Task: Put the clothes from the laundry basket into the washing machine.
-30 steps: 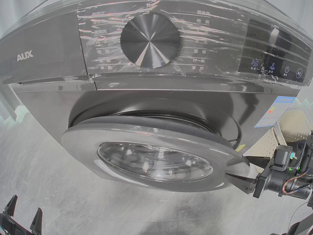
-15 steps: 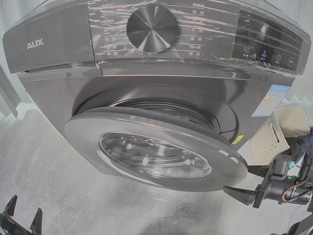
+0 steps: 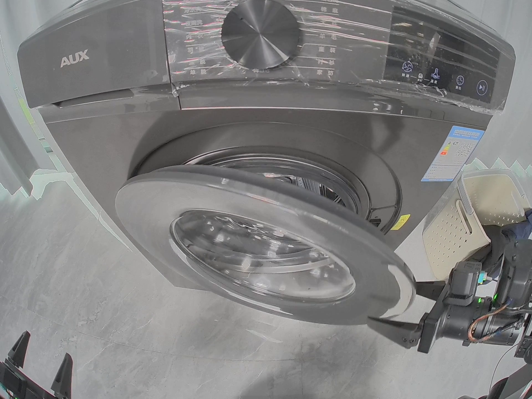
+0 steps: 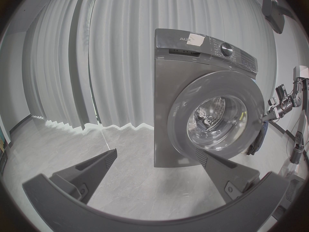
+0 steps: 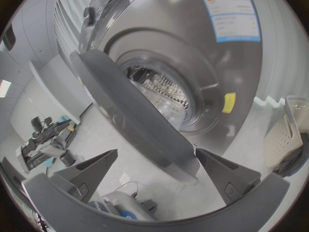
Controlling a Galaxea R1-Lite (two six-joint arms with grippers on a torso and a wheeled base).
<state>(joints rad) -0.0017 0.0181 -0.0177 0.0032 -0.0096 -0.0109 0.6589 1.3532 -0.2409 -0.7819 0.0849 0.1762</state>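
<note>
The grey washing machine [image 3: 266,128] stands before me with its round glass door [image 3: 260,250] swung partly open, and the drum [image 5: 161,84] shows behind it. My right gripper [image 3: 402,306] is open at the door's free edge, one finger on each side of the rim [image 5: 180,158]. The cream laundry basket [image 3: 460,234] stands on the floor right of the machine, with dark clothes [image 5: 293,161] hanging over its side. My left gripper [image 3: 43,350] is open low at the left, well away from the machine [image 4: 206,97].
Pale floor [image 3: 111,306] stretches open to the left and in front of the machine. A curtain [image 4: 112,65] hangs behind it. Equipment on stands [image 5: 45,139] is farther off in the room.
The head view has drawn back from the machine. The door has swung wider open, and my right gripper has moved left with its rim. The left gripper has kept still.
</note>
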